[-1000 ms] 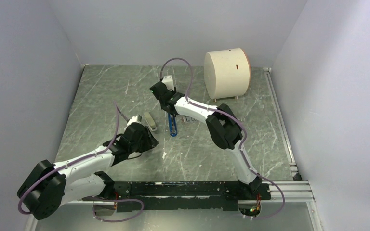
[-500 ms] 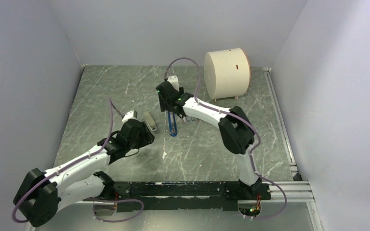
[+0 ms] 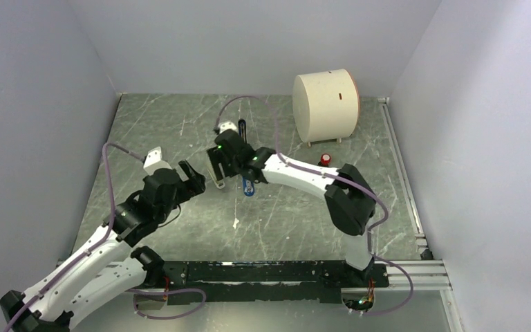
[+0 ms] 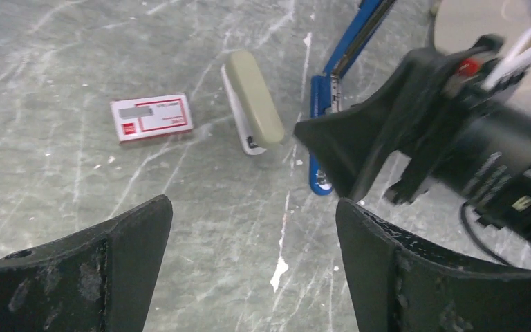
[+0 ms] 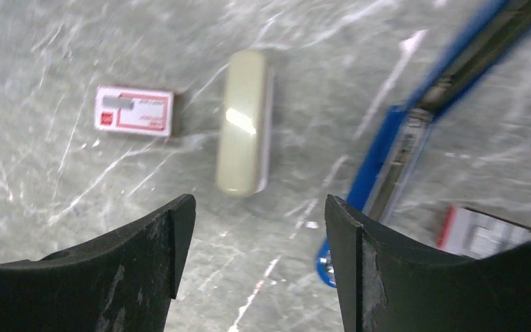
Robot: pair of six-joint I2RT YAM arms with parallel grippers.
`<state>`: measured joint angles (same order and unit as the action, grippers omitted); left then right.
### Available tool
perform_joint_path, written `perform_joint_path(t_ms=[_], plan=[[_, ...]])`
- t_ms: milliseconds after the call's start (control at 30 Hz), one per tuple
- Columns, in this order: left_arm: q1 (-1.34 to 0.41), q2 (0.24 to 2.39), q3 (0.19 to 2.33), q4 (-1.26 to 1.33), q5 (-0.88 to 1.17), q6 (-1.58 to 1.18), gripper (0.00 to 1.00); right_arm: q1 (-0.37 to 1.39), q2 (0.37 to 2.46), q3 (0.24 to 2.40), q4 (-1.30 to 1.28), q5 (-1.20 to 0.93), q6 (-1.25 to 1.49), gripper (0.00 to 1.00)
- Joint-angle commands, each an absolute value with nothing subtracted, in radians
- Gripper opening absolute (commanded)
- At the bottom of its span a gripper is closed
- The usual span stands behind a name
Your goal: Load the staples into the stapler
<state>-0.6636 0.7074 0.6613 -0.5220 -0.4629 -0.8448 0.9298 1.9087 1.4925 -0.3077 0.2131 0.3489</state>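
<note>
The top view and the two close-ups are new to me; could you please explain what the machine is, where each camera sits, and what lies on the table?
These are two robot arms bolted at the near edge of a table. The top view looks down from above and behind them; each close-up comes from a camera on one wrist, that arm's dark fingers at the bottom. On the table lie a blue stapler, a beige oblong piece, a red-and-white box, and a cream drum at the back. The left gripper and right gripper are both open and hold nothing.
</note>
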Motion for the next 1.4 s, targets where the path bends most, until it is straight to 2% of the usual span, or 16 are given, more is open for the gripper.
perform_joint_path(t_ms=[0, 100, 400, 600, 733, 967, 1033, 1100, 1367], plan=[[-0.658, 0.686, 0.666, -0.641, -0.567, -0.848, 0.95, 0.969, 1.998, 1.548, -0.303, 0.158, 0.308, 0.72], [-0.657, 0.692, 0.649, -0.679, -0.583, -0.894, 0.96, 0.973, 2.054, 1.581, -0.298, 0.136, 0.312, 0.67], [-0.658, 0.664, 0.571, -0.649, -0.549, -0.941, 0.81, 0.977, 2.150, 1.657, -0.320, 0.136, 0.292, 0.45], [-0.658, 0.698, 0.543, -0.615, -0.507, -0.957, 0.76, 0.979, 2.170, 1.670, -0.341, 0.164, 0.302, 0.33], [-0.658, 0.697, 0.514, -0.569, -0.469, -0.959, 0.78, 0.979, 2.137, 1.629, -0.331, 0.173, 0.329, 0.25], [-0.658, 0.747, 0.442, -0.452, -0.339, -0.974, 0.88, 0.970, 1.980, 1.445, -0.291, 0.111, 0.475, 0.23], [-0.658, 0.765, 0.414, -0.395, -0.292, -0.971, 0.97, 0.962, 1.935, 1.375, -0.261, 0.075, 0.532, 0.23], [-0.657, 0.793, 0.388, -0.331, -0.259, -0.968, 0.97, 0.956, 1.887, 1.296, -0.220, 0.050, 0.592, 0.22], [-0.658, 0.900, 0.300, -0.072, -0.119, -0.975, 0.74, 0.941, 1.766, 1.129, -0.087, -0.038, 0.797, 0.19]])
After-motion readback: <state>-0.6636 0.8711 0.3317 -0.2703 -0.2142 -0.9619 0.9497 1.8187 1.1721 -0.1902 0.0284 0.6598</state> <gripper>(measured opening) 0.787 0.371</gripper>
